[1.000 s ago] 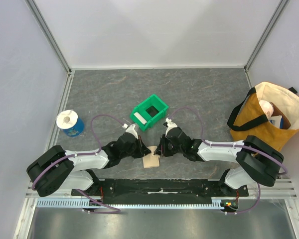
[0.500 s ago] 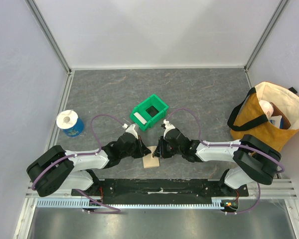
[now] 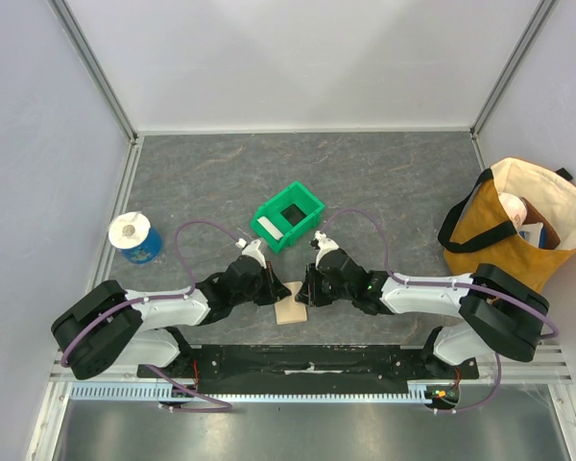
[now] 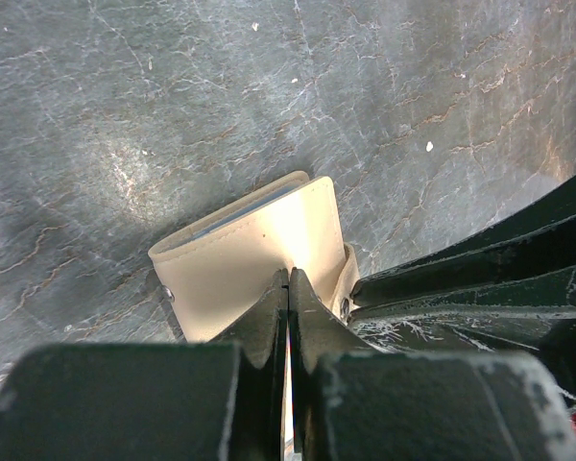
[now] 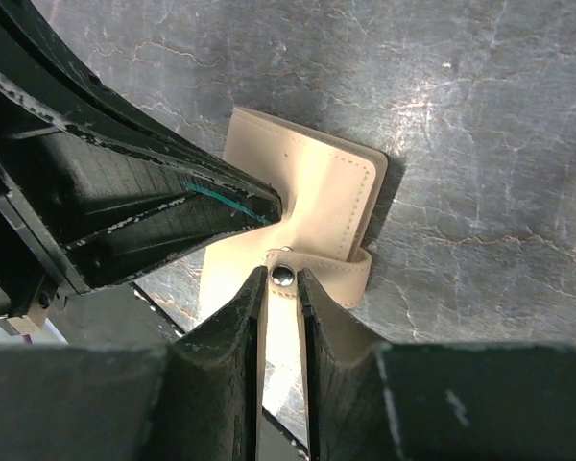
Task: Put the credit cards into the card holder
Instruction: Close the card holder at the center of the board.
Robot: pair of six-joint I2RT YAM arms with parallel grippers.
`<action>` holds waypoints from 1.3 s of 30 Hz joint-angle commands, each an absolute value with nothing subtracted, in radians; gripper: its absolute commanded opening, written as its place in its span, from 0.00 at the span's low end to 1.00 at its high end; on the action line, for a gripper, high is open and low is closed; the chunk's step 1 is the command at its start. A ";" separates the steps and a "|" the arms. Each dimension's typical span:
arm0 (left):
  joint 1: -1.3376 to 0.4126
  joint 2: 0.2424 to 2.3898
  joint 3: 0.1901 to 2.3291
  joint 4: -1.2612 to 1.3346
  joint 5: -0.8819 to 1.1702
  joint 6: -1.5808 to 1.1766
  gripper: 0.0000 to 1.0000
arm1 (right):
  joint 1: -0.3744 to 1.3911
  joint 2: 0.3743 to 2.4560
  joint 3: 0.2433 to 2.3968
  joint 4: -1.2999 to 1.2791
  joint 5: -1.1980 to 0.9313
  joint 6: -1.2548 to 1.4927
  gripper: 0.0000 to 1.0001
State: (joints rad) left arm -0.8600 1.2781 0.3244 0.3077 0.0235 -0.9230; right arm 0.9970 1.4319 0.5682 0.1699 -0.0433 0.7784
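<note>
Grey marbled tabletop from above: the tan card holder lies between the left tool and right tool. Left wrist: fingers pinched on its flap, a blue card edge showing inside. Right wrist: fingers clamp its snap tab.

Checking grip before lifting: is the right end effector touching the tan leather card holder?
Touching. Right wrist view: right end effector pinches the card holder's snap strap.

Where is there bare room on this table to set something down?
Bare: far strip behind the bin; stretch between bin and bag. Crowded: near centre, left gripper and right gripper at the card holder.
</note>
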 commanded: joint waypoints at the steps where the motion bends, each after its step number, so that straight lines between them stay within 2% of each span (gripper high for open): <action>1: -0.864 1.285 0.333 0.239 -0.008 -0.874 0.02 | 1.002 1.416 0.569 0.149 -0.025 0.768 0.25; 21: -0.864 1.282 0.330 0.244 -0.005 -0.876 0.02 | 1.009 1.489 0.609 0.195 -0.034 0.776 0.22; 39: -0.864 1.282 0.328 0.247 -0.005 -0.874 0.02 | 1.066 1.575 0.707 0.002 0.092 0.726 0.14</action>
State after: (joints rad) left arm -0.8597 1.2781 0.3279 0.2985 0.0219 -0.9230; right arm 1.0473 1.5204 0.6792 0.0528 0.0429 0.7460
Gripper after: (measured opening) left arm 0.022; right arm 0.151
